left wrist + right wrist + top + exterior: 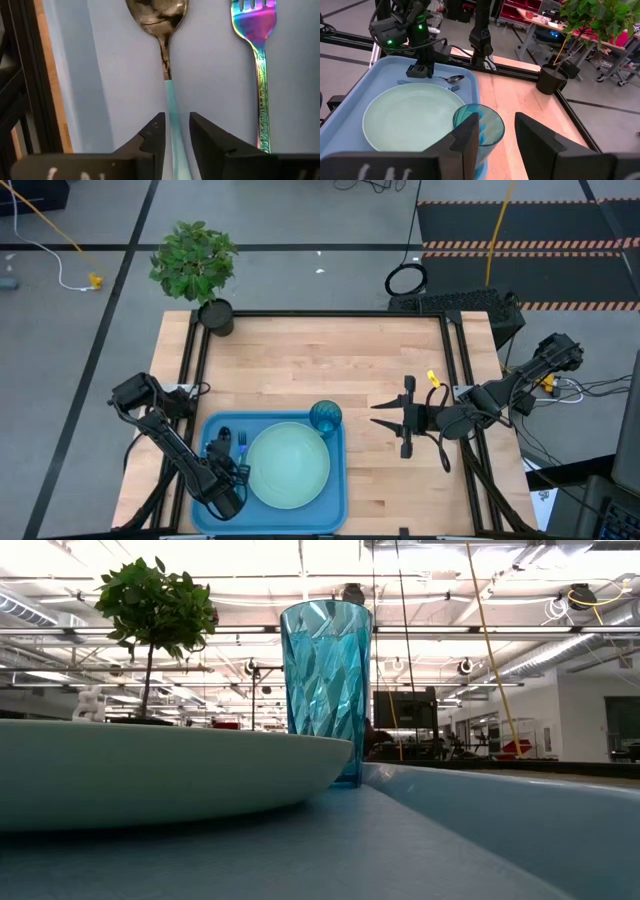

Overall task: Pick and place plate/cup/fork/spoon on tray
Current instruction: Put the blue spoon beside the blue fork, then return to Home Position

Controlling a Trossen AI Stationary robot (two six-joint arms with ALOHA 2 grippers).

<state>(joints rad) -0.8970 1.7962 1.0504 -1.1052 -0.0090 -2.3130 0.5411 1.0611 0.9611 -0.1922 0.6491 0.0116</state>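
The blue tray lies at the table's near edge. The mint-green plate lies on it, and the teal cup stands upright in its far right corner. The spoon and the fork lie side by side on the tray's left part, bowl and tines toward the far side. My left gripper is low over the tray, part open around the spoon's handle. My right gripper is open and empty over the table, right of the cup and apart from it. My left gripper has the spoon's light blue handle between its two fingers, a little behind the neck. The fingers come from above and lie across the handle. The spoon lies flat on the tray, its bowl resting on the tray floor.
A potted plant stands at the table's far left corner. Bare wood lies beyond the tray and to its right. In the low view the plate, the cup and the tray's rim fill the foreground.
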